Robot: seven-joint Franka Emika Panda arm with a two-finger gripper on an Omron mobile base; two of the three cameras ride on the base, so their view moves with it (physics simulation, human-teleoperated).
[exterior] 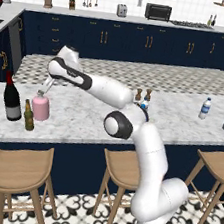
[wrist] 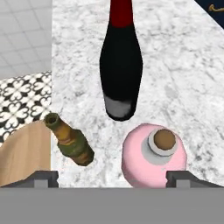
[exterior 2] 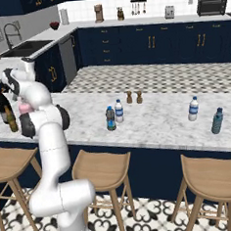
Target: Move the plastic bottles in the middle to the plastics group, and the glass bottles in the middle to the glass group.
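Note:
The squat pink glass bottle [exterior: 40, 107] with a pale stopper stands upright on the marble counter [exterior: 82, 120] at its left end. It is right beside the tall dark wine bottle [exterior: 12, 98] and the small olive-brown beer bottle [exterior: 29, 116]. My gripper [exterior: 43, 91] hangs just above the pink bottle's neck. In the hand view the gripper [wrist: 113, 178] is open, its fingertips [wrist: 43, 176] wide apart and touching nothing, with the pink bottle [wrist: 153, 155] below them. The dark-topped plastic bottle [exterior 2: 110, 119] stands mid-counter next to a clear one [exterior 2: 119, 111]. The plastics group, a clear bottle [exterior 2: 193, 108] and a teal one [exterior 2: 217, 120], is at the far right.
Two wooden grinders [exterior 2: 134, 97] stand behind the middle bottles. Wooden stools [exterior: 17, 169] line the counter's near edge. The beer bottle [wrist: 70, 141] and wine bottle [wrist: 120, 65] stand close around the pink one. My arm's elbow [exterior: 118, 124] hangs over the counter's front.

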